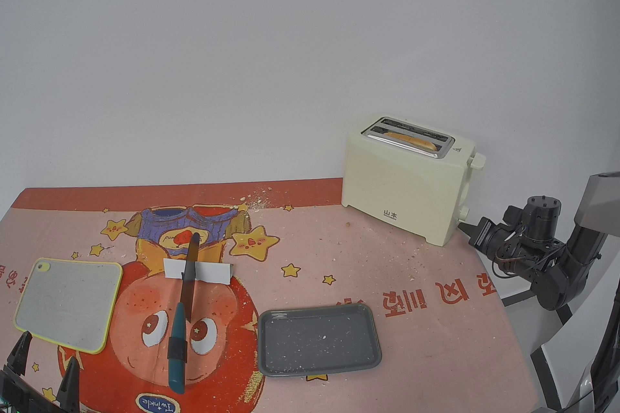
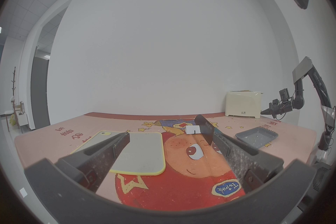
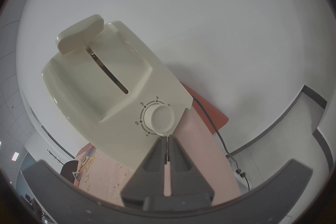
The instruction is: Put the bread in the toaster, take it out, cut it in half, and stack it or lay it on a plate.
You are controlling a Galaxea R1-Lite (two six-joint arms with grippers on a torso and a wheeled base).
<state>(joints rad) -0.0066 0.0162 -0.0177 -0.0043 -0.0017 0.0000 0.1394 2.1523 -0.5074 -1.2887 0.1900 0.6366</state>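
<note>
A slice of bread (image 1: 413, 141) sits in the front slot of the cream toaster (image 1: 410, 179) at the back right of the table. The toaster's lever (image 3: 79, 38) is at the top of its track. My right gripper (image 3: 166, 139) is shut and empty, its tips just below the toaster's dial (image 3: 159, 118); from the head it shows by the toaster's lower right end (image 1: 476, 233). My left gripper (image 1: 48, 350) hangs open over the table's near left corner. It holds nothing, with the cutting board (image 2: 140, 151) ahead of it.
A knife (image 1: 181, 317) with a teal handle lies mid-table, blade propped on a white holder (image 1: 197, 271). A grey tray (image 1: 318, 340) sits to its right, a yellow-rimmed cutting board (image 1: 68, 303) to its left. Crumbs dot the patterned mat. The toaster's cord (image 3: 217, 130) trails off the table's edge.
</note>
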